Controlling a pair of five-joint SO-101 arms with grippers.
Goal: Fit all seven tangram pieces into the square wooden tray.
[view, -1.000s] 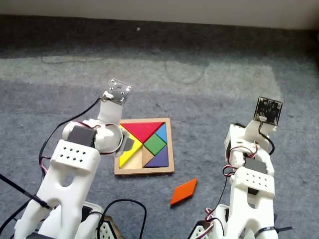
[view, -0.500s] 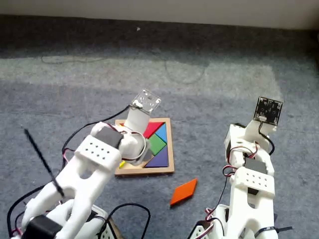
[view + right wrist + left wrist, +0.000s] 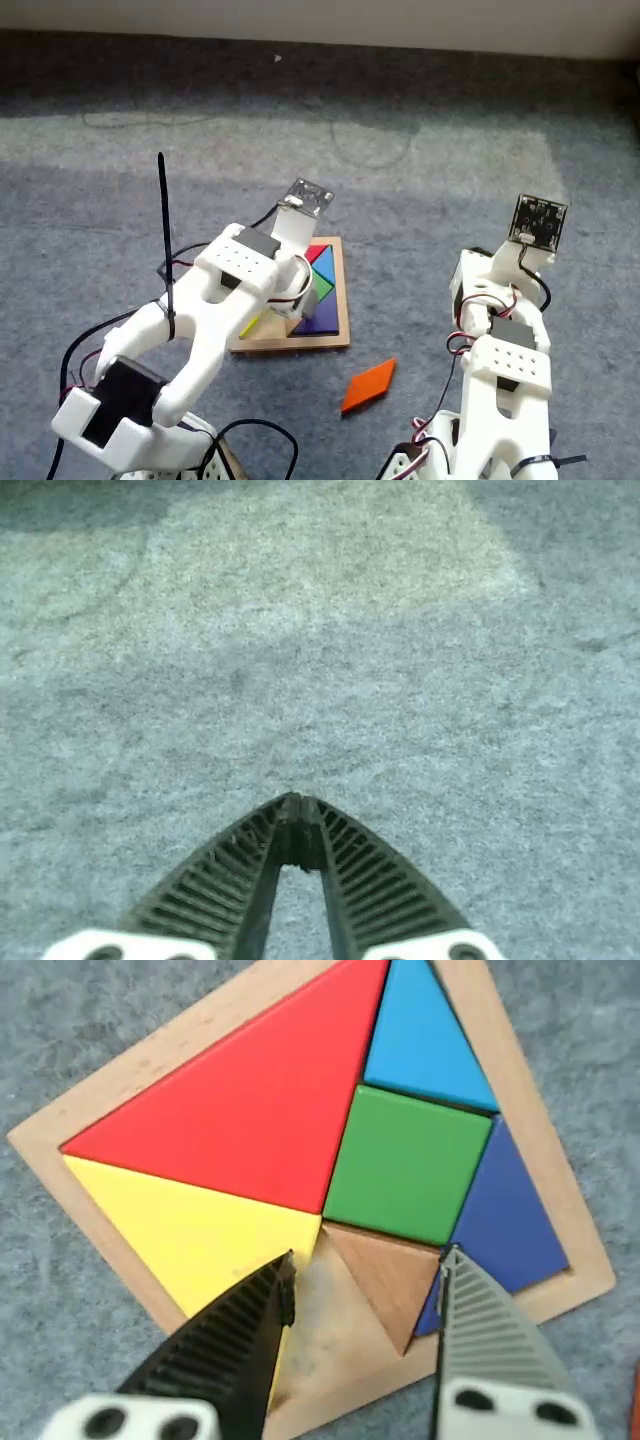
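Left claw (image 3: 365, 1260), spread apart, over the tray (image 3: 35, 1138)'s bare slot; orange piece (image 3: 369, 384) near the tray; right claw (image 3: 298, 802) closed.

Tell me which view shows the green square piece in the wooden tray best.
The left wrist view: the green square piece lies whole and close there. In the high view the white left arm covers part of it.

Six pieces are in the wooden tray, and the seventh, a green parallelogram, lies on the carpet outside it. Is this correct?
The colour is wrong: the parallelogram on the carpet is orange, as the high view shows. The other six do sit in the wooden tray.
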